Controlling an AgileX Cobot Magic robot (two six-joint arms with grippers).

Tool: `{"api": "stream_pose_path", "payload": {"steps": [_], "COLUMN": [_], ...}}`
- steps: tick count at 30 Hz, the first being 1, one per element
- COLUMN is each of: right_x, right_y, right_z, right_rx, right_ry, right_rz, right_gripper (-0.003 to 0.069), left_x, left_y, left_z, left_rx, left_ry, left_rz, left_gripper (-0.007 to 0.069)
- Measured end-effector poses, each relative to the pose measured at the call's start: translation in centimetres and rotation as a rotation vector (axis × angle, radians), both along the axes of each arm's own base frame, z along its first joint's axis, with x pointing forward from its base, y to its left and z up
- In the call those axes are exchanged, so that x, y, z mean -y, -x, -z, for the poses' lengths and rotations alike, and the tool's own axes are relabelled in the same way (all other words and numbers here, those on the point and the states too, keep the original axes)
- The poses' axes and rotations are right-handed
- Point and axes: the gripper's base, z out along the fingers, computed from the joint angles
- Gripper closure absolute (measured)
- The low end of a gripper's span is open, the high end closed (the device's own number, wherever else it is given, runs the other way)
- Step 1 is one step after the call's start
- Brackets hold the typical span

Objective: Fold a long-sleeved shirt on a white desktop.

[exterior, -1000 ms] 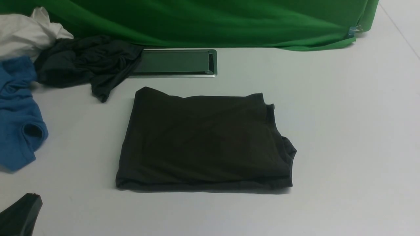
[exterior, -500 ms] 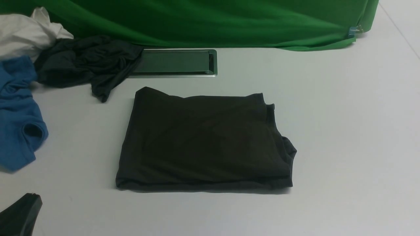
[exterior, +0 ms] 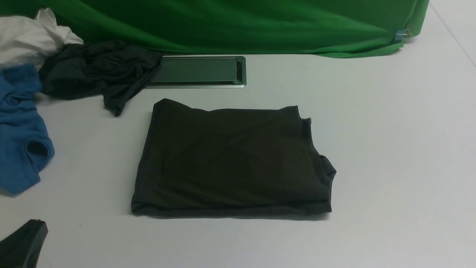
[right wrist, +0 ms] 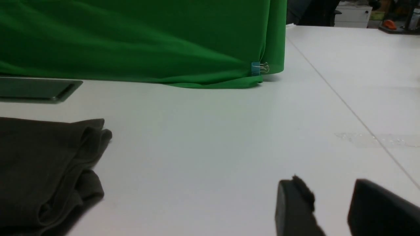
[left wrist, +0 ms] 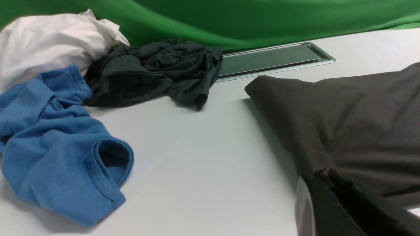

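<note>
The long-sleeved shirt, blackish-olive, lies at the centre of the frame on the white desk, folded into a wide rectangle. Folding looks mostly or wholly done; layers bulge along its right edge, so tidying may remain. At upper left sit a dark crumpled garment and white cloth; at far left, a blue shirt. None covers the folded shirt. The left gripper, lower left, is closed and empty; the right gripper stands parted, holding nothing.
</note>
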Motion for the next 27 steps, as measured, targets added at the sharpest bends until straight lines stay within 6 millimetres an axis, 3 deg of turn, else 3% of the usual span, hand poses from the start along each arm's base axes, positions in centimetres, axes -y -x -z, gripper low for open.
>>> {"api": "stream_pose_path", "payload": {"steps": [27], "right_x": [0.00], "right_y": [0.00], "right_z": [0.00], "right_rx": [0.000], "right_ry": [0.000], "right_rz": [0.000], "right_gripper": [0.0420], "left_x": [-0.21], "left_y": [-0.01], "left_z": [-0.01], "left_rx": [0.002], "left_ry": [-0.001], "left_rz": [-0.038], "left_gripper": [0.0606]}}
